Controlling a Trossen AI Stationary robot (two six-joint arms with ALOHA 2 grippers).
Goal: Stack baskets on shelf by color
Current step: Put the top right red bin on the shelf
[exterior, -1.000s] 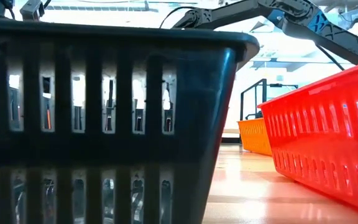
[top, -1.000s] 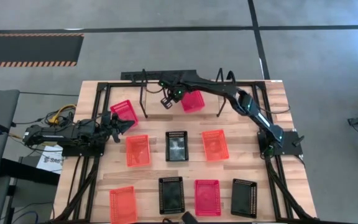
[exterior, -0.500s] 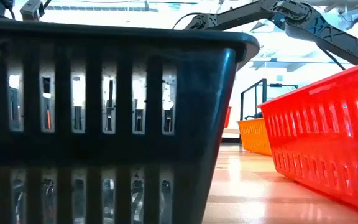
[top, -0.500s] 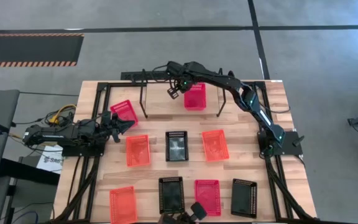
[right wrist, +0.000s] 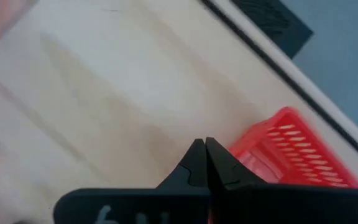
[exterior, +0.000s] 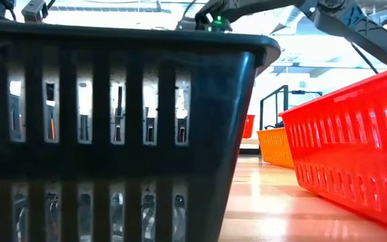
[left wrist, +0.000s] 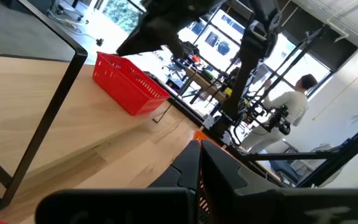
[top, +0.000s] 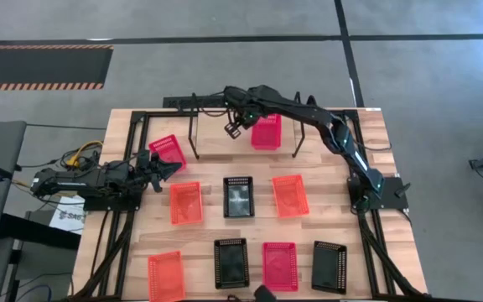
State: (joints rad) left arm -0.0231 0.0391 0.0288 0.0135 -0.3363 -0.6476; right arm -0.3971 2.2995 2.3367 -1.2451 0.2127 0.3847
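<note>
A red-pink basket [top: 267, 132] sits square on the black wire shelf [top: 194, 134], right of its middle. My right gripper [top: 234, 127] hovers just left of it, shut and empty. The right wrist view shows the shut gripper [right wrist: 205, 155] over wood, with this basket [right wrist: 291, 155] apart from it. Another red-pink basket [top: 168, 149] lies at the table's left, beside my left gripper [top: 163, 165]. That gripper is shut [left wrist: 199, 163] and stays raised by the left edge. Orange baskets [top: 185, 202] [top: 290, 195] flank a black one [top: 238, 196].
A near row holds an orange basket [top: 166, 275], a black one [top: 231, 262], a red-pink one [top: 280, 266] and a black one [top: 329, 266]. The black rail frame [top: 132, 210] rings the table. A black basket [exterior: 113, 134] fills the low view. A person [left wrist: 291, 106] stands beyond.
My right gripper has moved a little toward the far edge and the right, staying left of the shelf basket. That red-pink basket has shifted slightly right and turned from askew to square on the shelf.
</note>
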